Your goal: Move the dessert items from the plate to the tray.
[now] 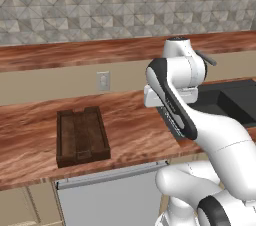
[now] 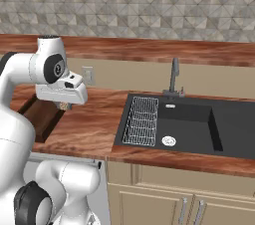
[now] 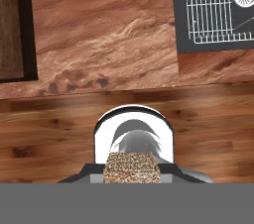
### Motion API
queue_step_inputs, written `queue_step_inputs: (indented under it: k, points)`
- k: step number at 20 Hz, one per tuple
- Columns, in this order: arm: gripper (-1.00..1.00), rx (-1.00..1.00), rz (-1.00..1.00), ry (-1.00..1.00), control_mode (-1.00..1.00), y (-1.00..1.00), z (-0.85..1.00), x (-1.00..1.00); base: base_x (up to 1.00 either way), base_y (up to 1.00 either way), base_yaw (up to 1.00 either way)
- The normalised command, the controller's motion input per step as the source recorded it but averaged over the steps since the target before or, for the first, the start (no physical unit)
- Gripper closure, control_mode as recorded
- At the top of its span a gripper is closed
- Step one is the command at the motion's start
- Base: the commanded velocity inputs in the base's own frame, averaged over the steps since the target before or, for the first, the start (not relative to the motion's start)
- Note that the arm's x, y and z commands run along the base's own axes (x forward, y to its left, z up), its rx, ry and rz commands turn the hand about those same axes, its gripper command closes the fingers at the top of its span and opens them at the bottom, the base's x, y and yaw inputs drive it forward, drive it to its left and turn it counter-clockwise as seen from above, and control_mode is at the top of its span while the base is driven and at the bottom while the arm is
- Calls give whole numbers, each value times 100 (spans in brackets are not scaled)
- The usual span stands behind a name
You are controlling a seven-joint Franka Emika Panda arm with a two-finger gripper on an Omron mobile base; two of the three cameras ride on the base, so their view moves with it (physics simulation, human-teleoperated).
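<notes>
Hanging over the floor in front of the wooden counter [image 1: 135,130], the gripper [image 3: 131,168] is clamped on a speckled tan dessert piece [image 3: 131,167], held between its tips. Bare countertop lies between the dark wooden tray [image 1: 81,136] on one side and the black sink [image 2: 199,124] with its wire rack [image 2: 141,121] on the other. The piece is well to the right of the tray, not yet over it.

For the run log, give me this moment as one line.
gripper: shut on speckled brown sweet | position: over floor in front of wooden counter, between tray and sink | tray: nothing on it
</notes>
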Motion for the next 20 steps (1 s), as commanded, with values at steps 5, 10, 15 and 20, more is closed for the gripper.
queue_step_inputs:
  k: [5, 10, 15, 20]
  points:
    - [100, 0, 0, 0, 100, 0, 0, 0, 21, 100, -12]
    - [100, 0, 0, 0, 100, 0, 0, 0, 39, 100, -12]
    - [100, 0, 0, 0, 100, 0, 0, 0, 38, 81, -8]
    - [100, 0, 0, -2, -100, 0, 0, 2, 0, 0, 0]
